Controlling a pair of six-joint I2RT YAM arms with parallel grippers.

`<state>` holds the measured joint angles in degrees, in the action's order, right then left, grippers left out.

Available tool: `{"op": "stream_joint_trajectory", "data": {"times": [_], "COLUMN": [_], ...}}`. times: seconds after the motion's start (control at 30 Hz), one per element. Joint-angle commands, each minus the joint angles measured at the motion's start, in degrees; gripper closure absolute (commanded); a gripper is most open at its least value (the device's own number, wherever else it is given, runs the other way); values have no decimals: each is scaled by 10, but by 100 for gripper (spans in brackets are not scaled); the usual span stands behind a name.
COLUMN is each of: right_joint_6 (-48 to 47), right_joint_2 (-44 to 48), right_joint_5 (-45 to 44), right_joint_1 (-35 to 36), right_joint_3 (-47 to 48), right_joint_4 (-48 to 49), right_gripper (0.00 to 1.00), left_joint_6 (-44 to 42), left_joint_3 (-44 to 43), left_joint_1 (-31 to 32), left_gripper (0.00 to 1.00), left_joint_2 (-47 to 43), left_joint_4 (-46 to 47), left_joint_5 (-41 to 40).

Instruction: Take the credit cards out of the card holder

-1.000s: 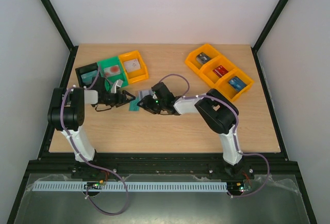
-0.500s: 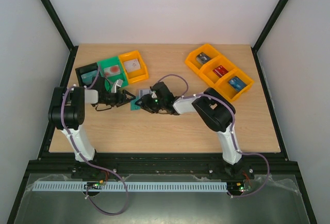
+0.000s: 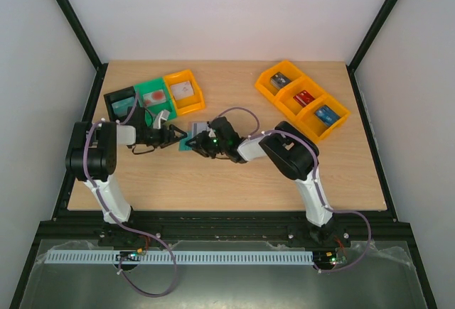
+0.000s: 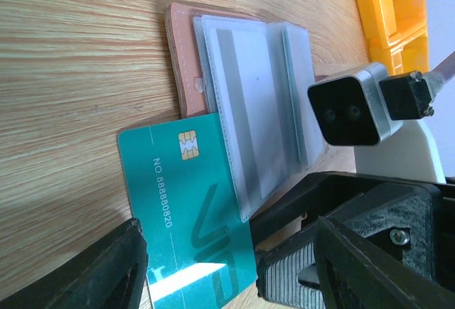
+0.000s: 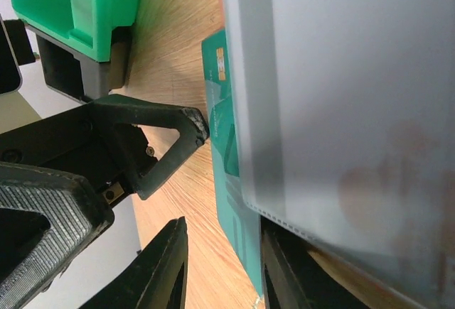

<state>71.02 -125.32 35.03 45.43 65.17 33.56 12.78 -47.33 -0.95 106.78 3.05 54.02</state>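
Near the middle of the wooden counter (image 3: 234, 181), slightly left of centre, the two grippers meet nose to nose over the card holder (image 4: 256, 96). The holder lies open and flat, its tan-brown outside facing down and showing as an edge along one side, and its pale blue panels and clear sleeves facing up. A teal card (image 4: 178, 202) with a gold chip and printed numbers sticks out from under one end of the holder. Part of it is tucked beneath the clear sleeve and the rest lies on the wood.

The left gripper (image 3: 175, 138) comes in from the left. Its jaws are wide apart, one on each side of the exposed end of the teal card, and they are not closed on it. In the right wrist view, one left fingertip (image 5: 193, 126) sits just beside the card's edge.

The right gripper (image 3: 199, 143) reaches in from the right, low over the holder. A gap shows between its jaws, and the teal card's corner is visible in that gap. No clamping can be made out.

Behind the left gripper stand a black bin (image 3: 114, 96), a green bin (image 3: 151, 83) and an orange bin (image 3: 175, 78), touching in a row. The green bin holds a whitish card with red on it, and the orange one holds a grey card. A row of three orange bins (image 3: 266, 90) sits well apart at the far right.
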Motion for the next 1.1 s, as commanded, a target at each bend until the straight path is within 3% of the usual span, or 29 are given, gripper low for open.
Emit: {"op": "stream_joint_trajectory", "data": {"times": [0.0,0.2,0.5,0.6,0.83,1.07], "right_joint_6": [20,15,-11,-28,-136,-258], "right_joint_2": [-13,-10,30,52,141,211], "right_joint_5": [6,3,1,21,84,97], "right_joint_1": [9,10,9,11,26,26], "right_joint_3": [10,9,-17,-20,4,68], "right_joint_4": [33,31,30,8,-140,-260], "right_gripper": [72,98,98,99,98,98], "left_joint_6": [13,13,-24,-82,-278,-347], "left_joint_3": [39,38,14,-25,-124,-223], "left_joint_1": [-5,-8,-45,-66,-138,-166], "left_gripper": [33,33,30,27,19,14], "left_joint_2": [40,38,-23,-60,-221,-296], "left_joint_4": [-94,-92,-137,-215,-438,-550], "left_joint_5": [-93,-86,-69,-45,-7,24]}}
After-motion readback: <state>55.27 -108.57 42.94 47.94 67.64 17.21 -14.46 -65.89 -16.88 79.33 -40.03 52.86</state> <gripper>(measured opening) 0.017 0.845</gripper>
